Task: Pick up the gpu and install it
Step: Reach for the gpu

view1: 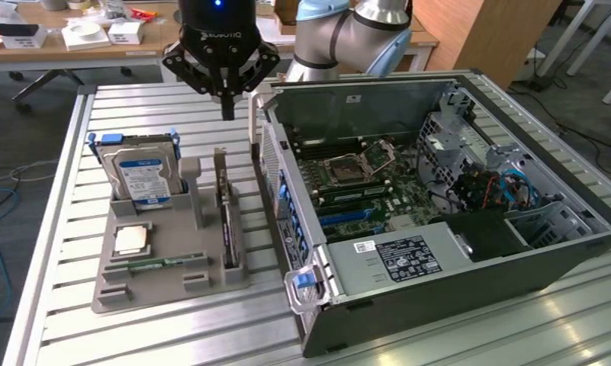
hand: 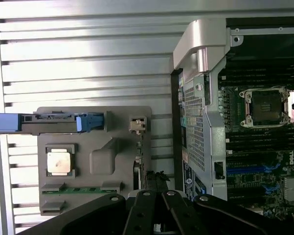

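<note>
Above the slatted metal table [view1: 152, 107], we note the gripper [view1: 226, 113] hanging in the air with its two fingers clenched together and nothing between them. It is clear of everything and sits roughly in line with the gpu [view1: 226, 221] below it. The gpu stands edge-on in a slot of the gray parts tray [view1: 143, 290], along the tray side nearest the open computer case [view1: 549, 267], with its silver bracket at the end toward the gripper. In the wrist view the gpu [hand: 141, 156] reads as a thin dark line running toward the gripper [hand: 154, 210], just beside the case wall [hand: 200, 44]. We also log the other tray contents: a hard drive [view1: 143, 177] with a blue-white label upright in blue rails, a square CPU [view1: 132, 240] lying flat in its pocket, and a green RAM stick [view1: 168, 263] near the tray's front edge. The case lies on its side with the motherboard [view1: 377, 183] exposed and its CPU socket [view1: 361, 162] uncovered.
</note>
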Available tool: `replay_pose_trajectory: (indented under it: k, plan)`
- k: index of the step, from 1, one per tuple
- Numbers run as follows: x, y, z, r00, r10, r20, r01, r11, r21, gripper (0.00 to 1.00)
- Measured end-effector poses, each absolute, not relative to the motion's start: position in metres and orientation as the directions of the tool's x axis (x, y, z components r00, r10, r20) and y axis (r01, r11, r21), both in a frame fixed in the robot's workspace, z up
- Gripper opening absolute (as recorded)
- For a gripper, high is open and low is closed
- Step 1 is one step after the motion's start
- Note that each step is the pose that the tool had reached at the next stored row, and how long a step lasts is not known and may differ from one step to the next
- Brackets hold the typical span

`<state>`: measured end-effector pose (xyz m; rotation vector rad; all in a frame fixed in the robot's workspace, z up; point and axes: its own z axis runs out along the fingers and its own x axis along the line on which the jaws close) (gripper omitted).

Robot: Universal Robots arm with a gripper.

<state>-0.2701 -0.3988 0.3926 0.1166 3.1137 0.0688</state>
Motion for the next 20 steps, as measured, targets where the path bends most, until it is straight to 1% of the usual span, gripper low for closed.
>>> replay_pose_trajectory:
  k: [7,20]
  plan:
    - [-0.27,-0.405,0.393,-0.997,0.075,-0.023,0.074,0.996,0.045,0.1]
    - [-0.275,-0.435,0.393,-0.997,0.067,-0.023,0.066,0.997,0.045,0.1]
